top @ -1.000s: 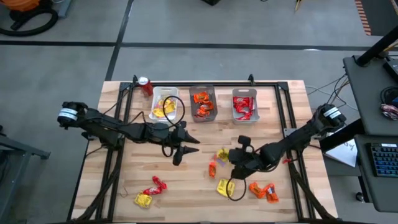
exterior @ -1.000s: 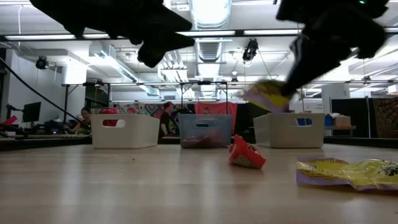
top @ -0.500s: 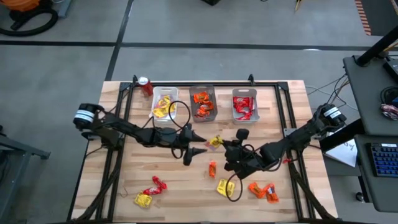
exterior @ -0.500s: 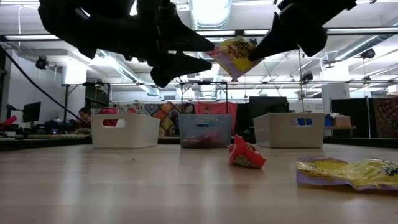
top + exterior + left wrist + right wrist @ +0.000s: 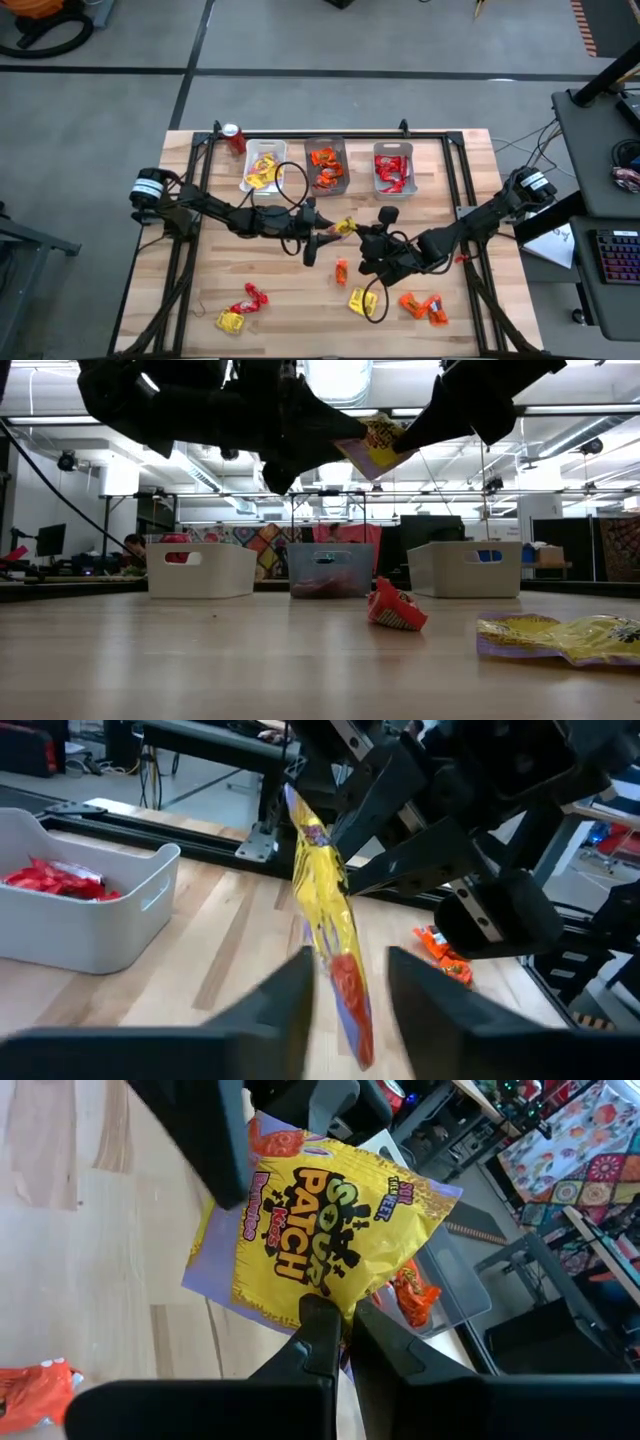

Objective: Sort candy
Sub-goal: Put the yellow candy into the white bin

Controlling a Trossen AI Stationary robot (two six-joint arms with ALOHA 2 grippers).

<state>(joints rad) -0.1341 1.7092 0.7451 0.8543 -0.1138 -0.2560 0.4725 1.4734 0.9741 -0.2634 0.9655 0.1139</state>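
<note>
A yellow candy packet (image 5: 320,1220) hangs in the air over the table's middle (image 5: 345,227), and my right gripper (image 5: 345,1315) is shut on it. My left gripper (image 5: 350,970) is open. Its two fingers stand on either side of the packet's free end (image 5: 350,1005), and I see no touch. In the low view the packet (image 5: 372,445) shows high up between both dark grippers. More packets lie flat on the wood: orange (image 5: 341,270), yellow (image 5: 362,300), orange (image 5: 422,305), red (image 5: 250,297), yellow (image 5: 230,320). My right gripper pinches the yellow packet by one edge (image 5: 330,1302) between its two fingers, coming level from the table's right side. The packet is lifted clear of the table and stands out from the fingers toward my left gripper, edge-on to it.
Three bins stand in a row at the far edge: one with yellow candy (image 5: 263,165), one with orange (image 5: 326,165), one with red (image 5: 393,168). A red soda can (image 5: 234,137) stands left of them. People sit in the room behind the table.
My right gripper has lifted the yellow packet from low over the table and carried it up and toward the far-left, then held it there. My left gripper has moved right toward the packet until its open fingers stand around the packet's free end.
</note>
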